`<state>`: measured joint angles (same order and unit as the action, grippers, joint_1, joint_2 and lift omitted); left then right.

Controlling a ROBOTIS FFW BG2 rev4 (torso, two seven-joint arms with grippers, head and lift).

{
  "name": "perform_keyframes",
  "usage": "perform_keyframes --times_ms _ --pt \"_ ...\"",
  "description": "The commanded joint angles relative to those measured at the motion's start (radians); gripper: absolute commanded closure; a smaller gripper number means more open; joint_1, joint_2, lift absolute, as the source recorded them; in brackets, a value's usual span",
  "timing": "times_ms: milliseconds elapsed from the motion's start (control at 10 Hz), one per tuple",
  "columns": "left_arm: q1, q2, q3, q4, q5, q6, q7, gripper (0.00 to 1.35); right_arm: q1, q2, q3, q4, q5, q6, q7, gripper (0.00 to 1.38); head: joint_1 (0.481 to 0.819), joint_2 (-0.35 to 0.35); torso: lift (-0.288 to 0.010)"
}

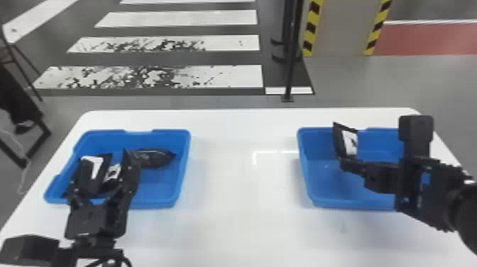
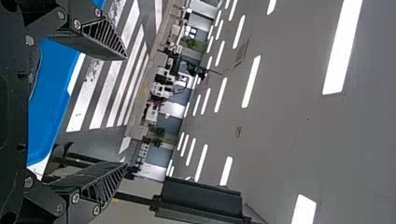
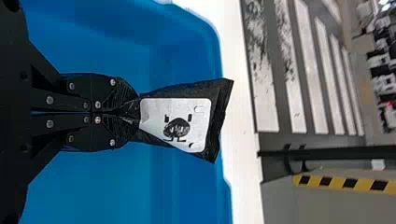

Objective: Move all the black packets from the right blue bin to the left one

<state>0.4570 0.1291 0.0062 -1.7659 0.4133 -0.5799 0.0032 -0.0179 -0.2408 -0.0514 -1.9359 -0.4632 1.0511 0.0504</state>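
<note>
Right wrist view: the right pincer point(image 3: 134, 113) grips a black packet point(image 3: 175, 122) by one end over the right blue bin point(image 1: 349, 205), presumably for carrying across. The left pincer point(image 2: 126, 111), spread wide, waits over the left bin point(image 1: 156, 204).

Near the white table point(image 1: 230, 184)'s right edge, a blue bin point(image 1: 306, 177) and black packet point(image 1: 339, 140), white-labelled; near its left edge, packets point(image 1: 113, 172) seemingly black and white.
</note>
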Motion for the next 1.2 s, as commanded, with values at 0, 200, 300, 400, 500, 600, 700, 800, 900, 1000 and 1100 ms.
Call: perform_keyframes --times_ms 0,200,300,400,500,600,700,800,900,1000,1100 --pt "-0.005 0.007 -0.034 -0.005 0.027 -0.012 0.001 0.26 0.01 -0.003 0.012 -0.048 -0.049 -0.089 0.101 1.16 0.695 0.096 -0.168" --pt "-0.01 0.032 -0.126 -0.069 0.135 0.001 0.001 0.26 -0.021 -0.025 0.115 -0.095 -0.159 -0.163 0.215 1.16 0.695 0.145 -0.168" --pt "-0.018 0.046 -0.178 -0.093 0.191 0.003 0.001 0.26 -0.073 -0.035 0.193 -0.041 -0.229 -0.217 0.289 1.16 0.695 0.18 -0.168" --pt "-0.023 0.063 -0.234 -0.12 0.231 0.003 0.001 0.26 -0.117 -0.041 0.273 -0.004 -0.263 -0.268 0.339 1.16 0.695 0.219 -0.168" --pt "-0.04 0.073 -0.285 -0.133 0.231 0.003 0.001 0.26 -0.144 -0.046 0.341 0.001 -0.283 -0.276 0.35 1.16 0.695 0.233 -0.168" --pt "-0.057 0.083 -0.323 -0.133 0.223 0.015 0.001 0.26 -0.159 -0.051 0.398 0.003 -0.311 -0.273 0.355 1.16 0.695 0.254 -0.168" --pt "-0.059 0.087 -0.335 -0.13 0.209 0.04 0.001 0.26 -0.166 -0.055 0.452 -0.021 -0.331 -0.234 0.355 1.16 0.695 0.266 -0.168" --pt "-0.059 0.086 -0.333 -0.125 0.207 0.055 0.001 0.26 -0.176 -0.06 0.506 -0.029 -0.333 -0.212 0.353 1.16 0.695 0.28 -0.168" --pt "-0.057 0.086 -0.331 -0.123 0.197 0.052 0.001 0.26 -0.181 -0.061 0.536 -0.034 -0.331 -0.187 0.353 1.16 0.695 0.305 -0.168" --pt "-0.057 0.084 -0.329 -0.123 0.187 0.045 0.001 0.26 -0.183 -0.063 0.55 -0.034 -0.331 -0.182 0.353 1.16 0.695 0.328 -0.168" --pt "-0.057 0.083 -0.319 -0.123 0.175 0.052 0.001 0.29 -0.183 -0.066 0.554 -0.043 -0.331 -0.18 0.353 1.16 0.695 0.338 -0.168"
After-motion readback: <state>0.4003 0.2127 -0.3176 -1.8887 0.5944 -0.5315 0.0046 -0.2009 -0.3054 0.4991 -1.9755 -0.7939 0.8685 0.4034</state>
